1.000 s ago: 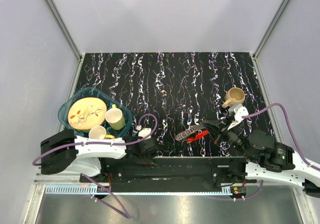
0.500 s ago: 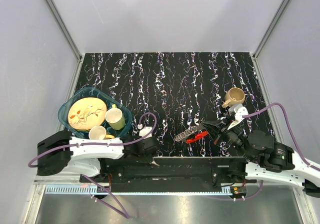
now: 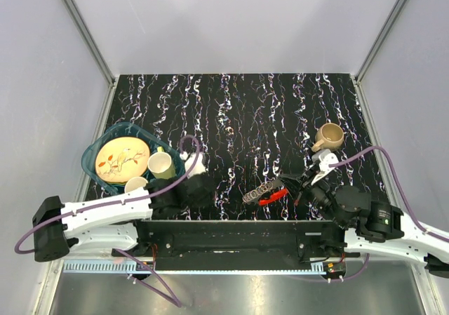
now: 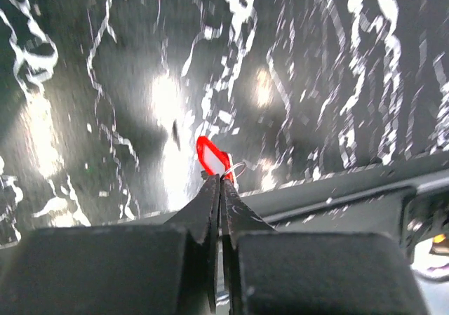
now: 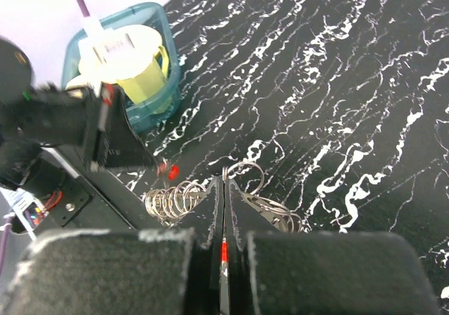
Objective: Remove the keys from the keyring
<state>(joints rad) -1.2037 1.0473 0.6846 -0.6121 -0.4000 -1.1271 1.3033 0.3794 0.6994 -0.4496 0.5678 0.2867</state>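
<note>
Two claws should work against each other. On the glossy black marbled tabletop [image 3: 238, 111], the right claw [image 3: 286, 187], clenched on a red plastic piece [image 3: 272, 197] by the near edge, should anchor the bunch. The left claw [image 4: 219, 185], pinched shut on the red oval tag's small ring, should reopen and pry. The keyring [image 5: 172, 199] is springy coiled wire. The keys [image 5: 280, 215] are thin, flat, slippery metal.

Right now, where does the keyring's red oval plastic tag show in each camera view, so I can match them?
Top external: the red oval plastic tag is at the left claw's tips, mostly hidden.
Left wrist: the tag sits mid-frame, just beyond the shut left fingers.
Right wrist: the tag shows left of centre, at the left claw's fingertips.
Shared landmark: the black, white-streaked tabletop.
</note>
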